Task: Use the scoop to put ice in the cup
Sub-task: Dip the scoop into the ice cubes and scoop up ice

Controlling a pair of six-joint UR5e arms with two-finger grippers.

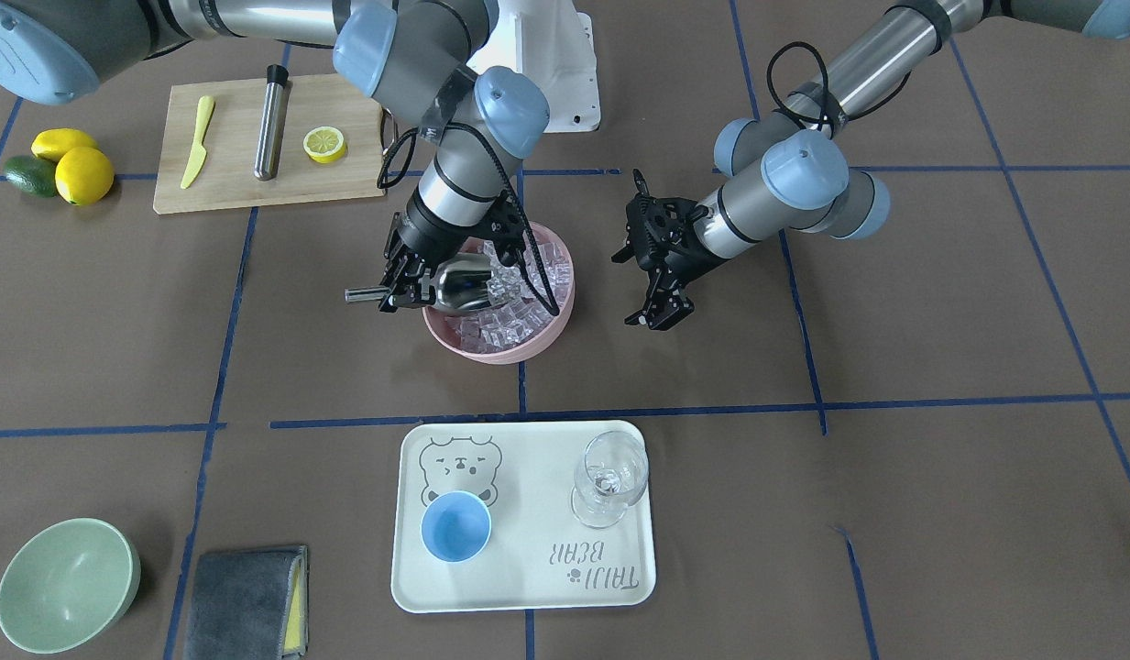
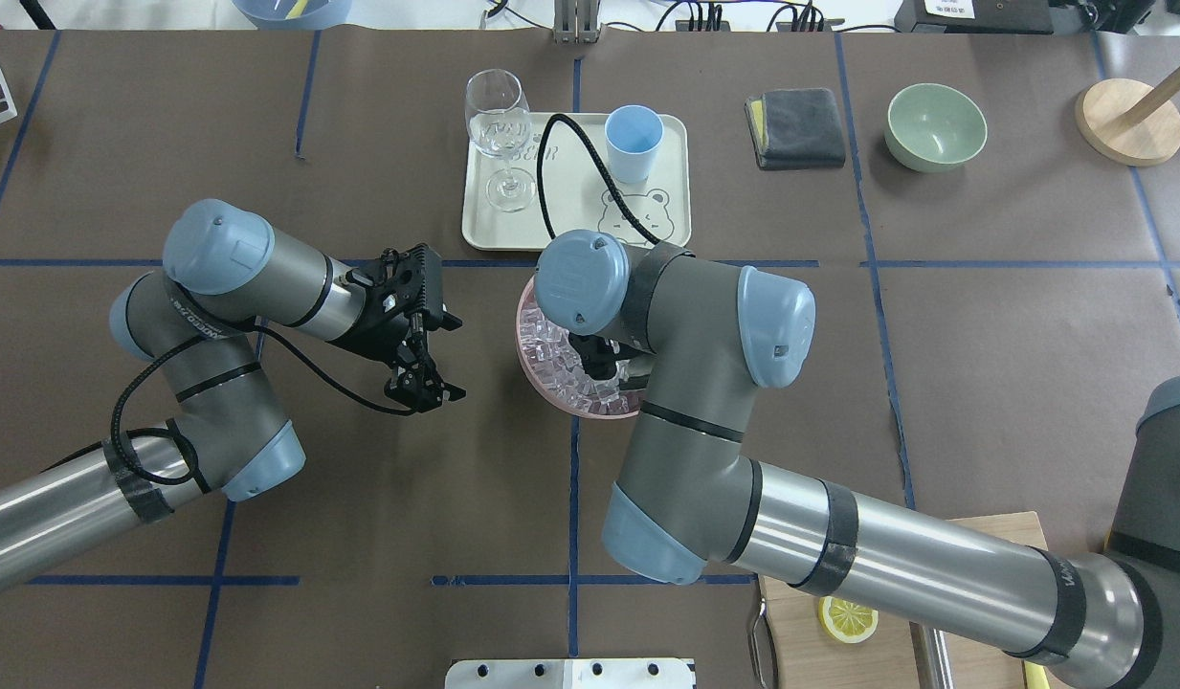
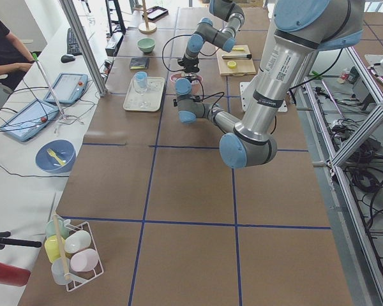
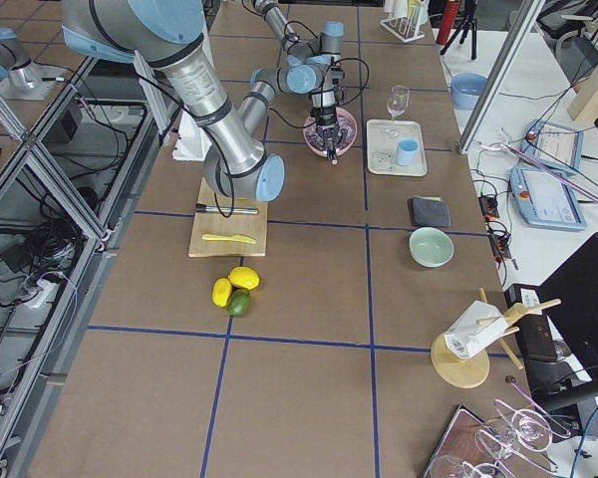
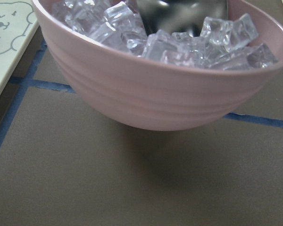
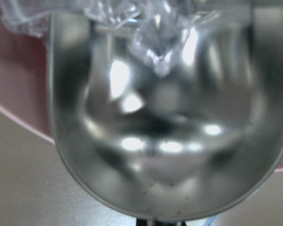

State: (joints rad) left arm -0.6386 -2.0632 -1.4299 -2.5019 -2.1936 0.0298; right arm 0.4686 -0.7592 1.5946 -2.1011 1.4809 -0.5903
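My right gripper [image 1: 401, 295] is shut on the thin rod handle of the steel scoop [image 1: 464, 284]. The scoop's trough lies tilted in the pink bowl [image 1: 528, 344], its mouth against the ice [image 1: 510, 316]. In the right wrist view the trough [image 6: 170, 132] fills the frame, with ice cubes [image 6: 151, 28] at its lip. The light-blue cup [image 1: 455, 525] stands empty on the cream tray [image 1: 528, 587]. My left gripper [image 1: 640, 289] is open and empty, beside the bowl. The left wrist view shows the bowl [image 5: 155, 94] and its ice [image 5: 179, 42] close up.
A clear wine glass [image 1: 608, 477] stands on the tray beside the cup. A cutting board [image 1: 235, 183] holds a yellow knife, a steel cylinder and a lemon half. Lemons [image 1: 83, 174], a green bowl [image 1: 65, 582] and a grey cloth [image 1: 244, 600] lie on my right side.
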